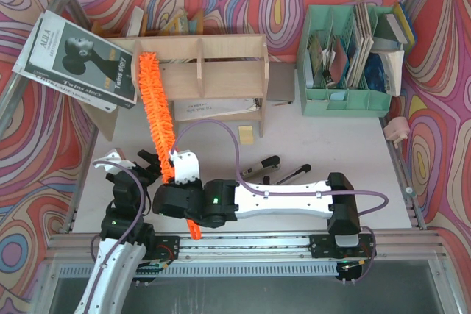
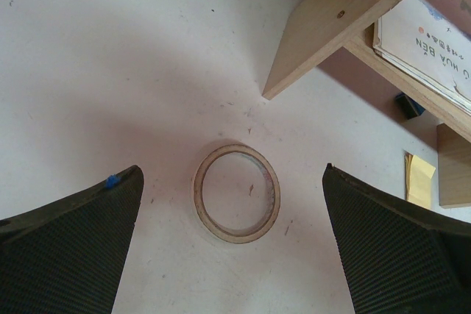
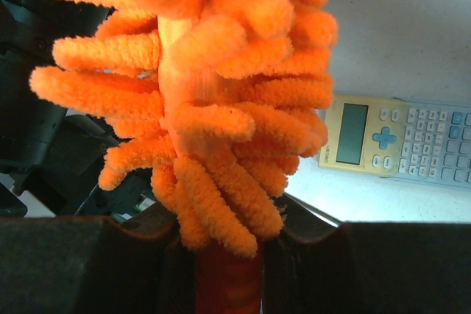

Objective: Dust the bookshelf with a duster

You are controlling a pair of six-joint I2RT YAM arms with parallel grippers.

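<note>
Tabletop [image 1: 331, 145]: white.
Right end effector [image 3: 228, 255]: pinching duster [image 1: 156, 108].
Left end effector [image 2: 232, 204]: spread.
Risk: a sweep could topple the book [image 1: 77, 56] leaning on the bookshelf [image 1: 221, 71].

Top camera looks down on the whole table [image 1: 346, 148], bookshelf [image 1: 221, 79] at 12 o'clock. Left wrist camera looks down close, sharing the bookshelf's corner; right wrist camera nearly touches the duster [image 3: 213, 145].

Duster [image 1: 156, 108] over bookshelf [image 1: 221, 45] L end, organiser [image 1: 346, 101] to R
</note>
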